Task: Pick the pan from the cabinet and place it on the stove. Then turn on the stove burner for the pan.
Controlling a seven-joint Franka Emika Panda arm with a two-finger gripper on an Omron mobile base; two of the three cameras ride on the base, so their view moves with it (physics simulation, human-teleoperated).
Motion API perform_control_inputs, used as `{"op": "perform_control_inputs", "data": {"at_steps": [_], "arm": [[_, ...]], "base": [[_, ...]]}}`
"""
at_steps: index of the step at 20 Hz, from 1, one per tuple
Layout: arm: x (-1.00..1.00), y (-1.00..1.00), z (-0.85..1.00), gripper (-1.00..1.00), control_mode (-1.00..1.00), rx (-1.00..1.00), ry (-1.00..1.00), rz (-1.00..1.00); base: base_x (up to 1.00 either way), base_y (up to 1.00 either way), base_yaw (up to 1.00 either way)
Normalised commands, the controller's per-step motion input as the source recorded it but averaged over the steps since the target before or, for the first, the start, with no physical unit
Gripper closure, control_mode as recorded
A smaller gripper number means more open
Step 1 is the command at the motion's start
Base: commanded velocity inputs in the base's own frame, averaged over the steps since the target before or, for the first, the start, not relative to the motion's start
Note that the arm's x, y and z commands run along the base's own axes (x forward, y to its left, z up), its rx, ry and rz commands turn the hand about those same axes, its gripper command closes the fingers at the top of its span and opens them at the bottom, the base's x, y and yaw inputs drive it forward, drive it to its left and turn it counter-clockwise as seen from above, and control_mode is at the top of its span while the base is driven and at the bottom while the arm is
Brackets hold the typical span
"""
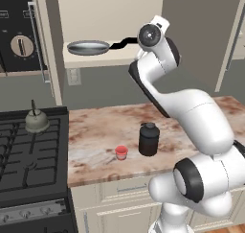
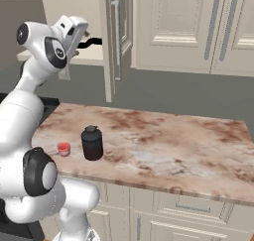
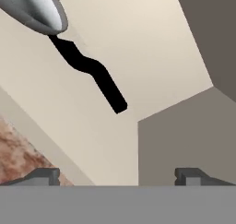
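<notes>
The pan [image 1: 88,47] lies on the shelf of the open cabinet [image 1: 103,59], its black handle [image 1: 125,42] pointing right towards my raised hand. In the hand view the pan's rim [image 3: 34,8] is at the top left and the wavy handle [image 3: 92,73] runs down towards my gripper [image 3: 119,177]. The gripper is open, its fingertips [image 3: 44,176] wide apart, short of the handle's end and holding nothing. The stove [image 1: 28,150] sits low on the left, with knobs [image 1: 28,213] along its front strip.
A grey-green kettle [image 1: 36,121] stands on the stove's back right grate. A black jar [image 1: 149,139] and a small red cup [image 1: 121,152] sit on the marble counter [image 1: 95,131]. The cabinet's open door [image 2: 116,36] hangs just right of the hand.
</notes>
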Motion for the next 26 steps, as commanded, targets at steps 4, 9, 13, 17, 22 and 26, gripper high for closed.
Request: {"op": "perform_control_inputs", "data": {"at_steps": [4,9,13,17,22,26], "arm": [[0.38,0.0,-0.08,-1.0,-1.0,-0.02,0.02,0.0],[0.38,0.0,-0.12,-1.0,-1.0,-0.02,0.01,0.0],[0.39,0.0,-0.14,-1.0,-1.0,-0.02,0.02,0.0],[0.42,0.0,-0.1,-1.0,-1.0,-0.01,0.01,0.0],[0.47,0.02,-0.02,-1.0,-1.0,-0.01,0.01,0.0],[0.48,0.09,0.0,-1.0,-1.0,-0.01,0.0,0.0]], "base": [[0.0,0.0,0.0],[0.0,0.0,0.0],[0.0,0.0,0.0],[0.0,0.0,0.0],[0.0,0.0,0.0],[0.0,0.0,0.0]]}}
